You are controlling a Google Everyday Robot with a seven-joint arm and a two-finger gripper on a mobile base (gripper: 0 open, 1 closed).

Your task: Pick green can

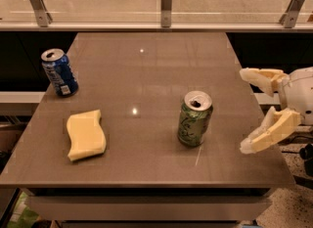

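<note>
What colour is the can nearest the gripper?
Pale green can, camera view; open gripper just right of it.

Green can [194,119] upright on table [146,70], gripper [243,110] spread wide near it at table edge

Tool [243,110] at the table's [146,75] right edge, beside the near can [194,119]; sponge [86,135] front-left, other can [59,72] back-left.

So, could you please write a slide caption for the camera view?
Open hand at the table's right edge, beside the upright green can; blue can and sponge farther off.
</note>
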